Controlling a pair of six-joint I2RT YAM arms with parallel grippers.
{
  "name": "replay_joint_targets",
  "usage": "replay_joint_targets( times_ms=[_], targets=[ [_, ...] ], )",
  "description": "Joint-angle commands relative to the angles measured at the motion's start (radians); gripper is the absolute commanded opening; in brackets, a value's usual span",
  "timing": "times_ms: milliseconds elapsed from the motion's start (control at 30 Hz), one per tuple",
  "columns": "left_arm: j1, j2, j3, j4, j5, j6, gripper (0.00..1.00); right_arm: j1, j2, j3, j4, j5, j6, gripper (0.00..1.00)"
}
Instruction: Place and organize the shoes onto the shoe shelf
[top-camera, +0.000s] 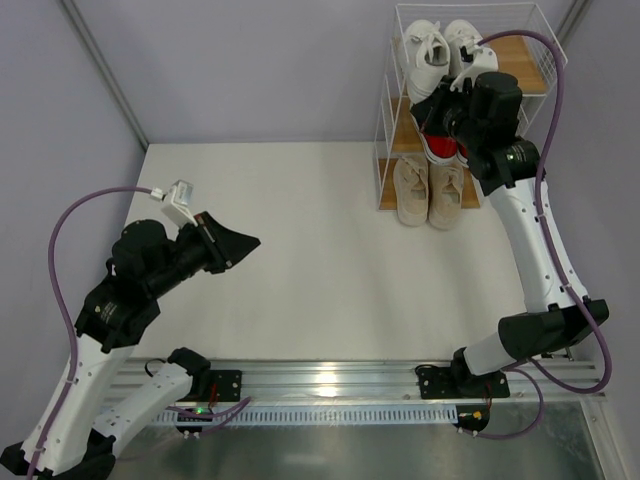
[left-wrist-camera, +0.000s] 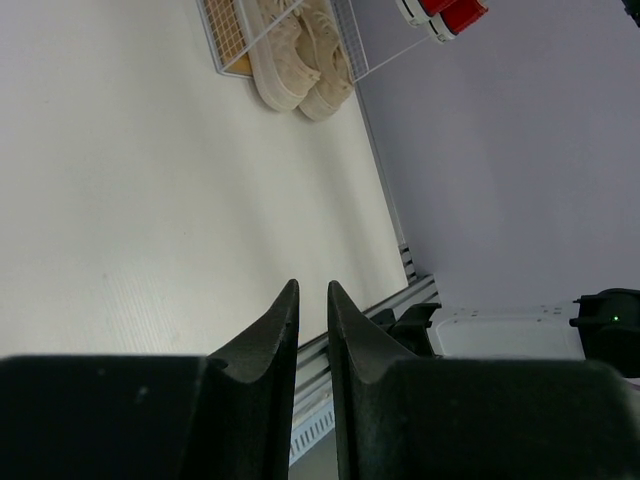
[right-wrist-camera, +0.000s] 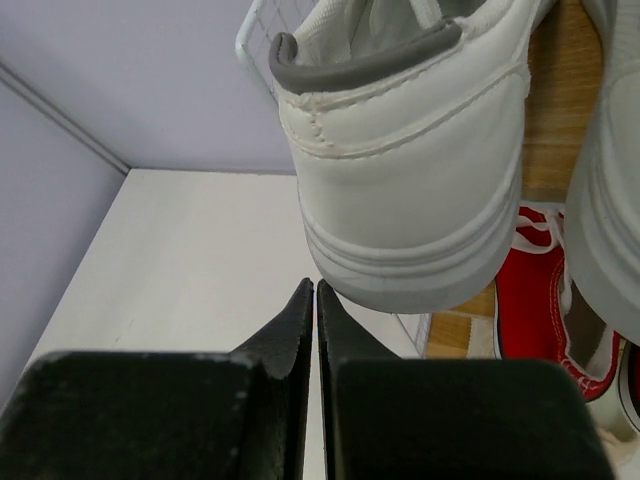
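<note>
Left claw (top-camera: 236, 243) at 9 o'clock over the table (top-camera: 330, 260), tips pointing toward 3. Jaws narrow, slim gap, nothing between them.

Shelf (top-camera: 545, 62) at 1 o'clock, back corner, with all three pairs on it:
- white shoes (top-camera: 437, 45) on the top board
- red shoes (top-camera: 440, 148) in the middle
- beige shoes (top-camera: 428, 190) on the bottom, toes poking out toward 6

Right claw (right-wrist-camera: 316, 292) is up at the shelf front, jaws pressed together, empty. Its tips are just under a white shoe's heel; can't tell if they touch. In the wrist view, the red shoes are at 3 o'clock of the tips.
</note>
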Motion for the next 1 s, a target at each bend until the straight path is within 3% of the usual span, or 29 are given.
replay_joint_targets(
  times_ms=[0,100,267,433,533,567,667,700,733,967],
  targets=[
    [-0.004,-0.02,0.018,-0.009,-0.023,0.009,0.16,0.023,-0.004,0.063,0.0,0.271,-0.01,0.04],
    [-0.004,-0.029,0.018,-0.018,-0.034,0.012,0.16,0.025,-0.014,0.058,-0.007,0.368,-0.016,0.04],
    [-0.004,-0.026,0.019,-0.018,-0.031,0.011,0.16,0.027,-0.028,0.052,0.016,0.349,-0.056,0.04],
    [-0.004,-0.032,0.027,-0.032,-0.038,0.017,0.16,0.025,-0.108,-0.049,0.057,0.028,-0.099,0.04],
    [-0.004,-0.042,0.035,-0.053,-0.053,0.031,0.2,0.037,-0.252,-0.162,0.078,-0.042,-0.101,0.06],
    [-0.004,-0.045,0.035,-0.056,-0.06,0.037,0.32,0.04,-0.307,-0.265,0.091,-0.08,-0.101,0.22],
    [-0.004,-0.049,0.035,-0.056,-0.061,0.052,0.7,0.043,-0.496,-0.427,0.089,-0.108,-0.108,0.39],
    [-0.004,-0.051,0.033,-0.047,-0.06,0.052,0.93,0.043,-0.533,-0.452,0.069,-0.102,-0.114,0.74],
    [-0.004,-0.048,0.032,-0.043,-0.06,0.052,1.0,0.043,-0.572,-0.468,0.015,-0.099,-0.134,0.95],
    [-0.004,-0.009,0.013,0.003,-0.046,0.043,1.0,0.043,-0.758,-0.471,-0.289,-0.082,-0.208,0.98]
  ],
)
